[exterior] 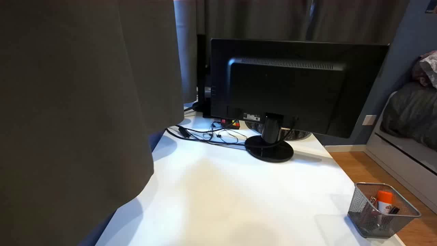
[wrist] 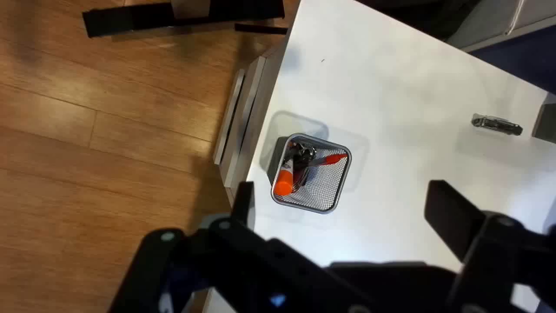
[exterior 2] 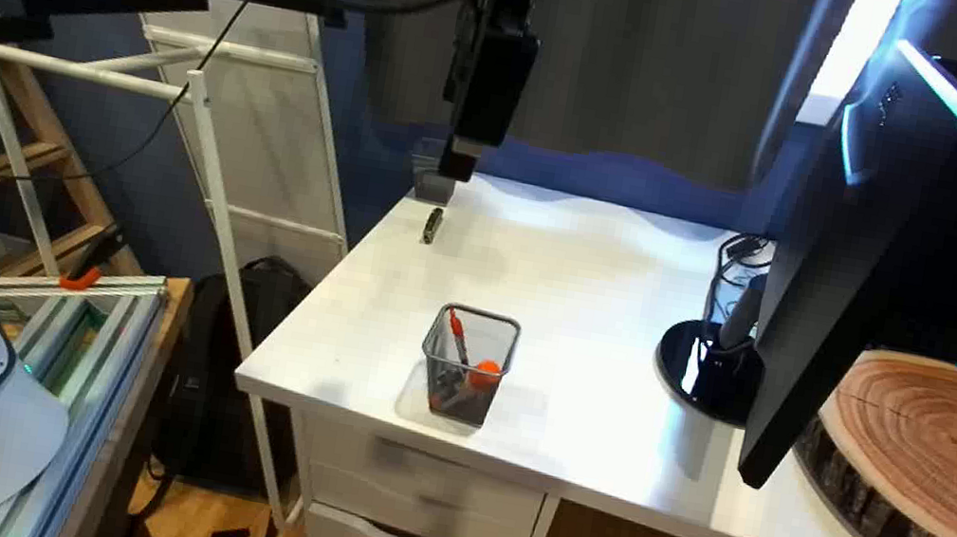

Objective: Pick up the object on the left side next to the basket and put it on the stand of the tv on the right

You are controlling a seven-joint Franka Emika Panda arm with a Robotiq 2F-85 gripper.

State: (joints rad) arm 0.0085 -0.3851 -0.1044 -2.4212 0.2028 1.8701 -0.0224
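Note:
A small dark metallic object [exterior 2: 432, 226] lies on the white desk beside a grey mesh basket [exterior 2: 430, 179] at the far corner. In the wrist view the object [wrist: 497, 124] lies at the right, with part of a dark box-shaped thing [wrist: 546, 124] next to it. My gripper [exterior 2: 461, 165] is above the desk. In the wrist view the gripper [wrist: 339, 187] has its fingers wide apart with nothing between them. The tv [exterior: 290, 85] stands on its round black stand [exterior: 269, 152]. The tv [exterior 2: 874, 254] and stand [exterior 2: 707, 372] also show at the right in an exterior view.
Another mesh basket [wrist: 343, 187] holding an orange-capped stick and a red pen stands near the desk's front edge; it shows in both exterior views [exterior: 368, 222] [exterior 2: 476, 314]. Black cables [exterior: 218, 140] lie beside the stand. A wood slab [exterior 2: 940, 447] lies behind the tv.

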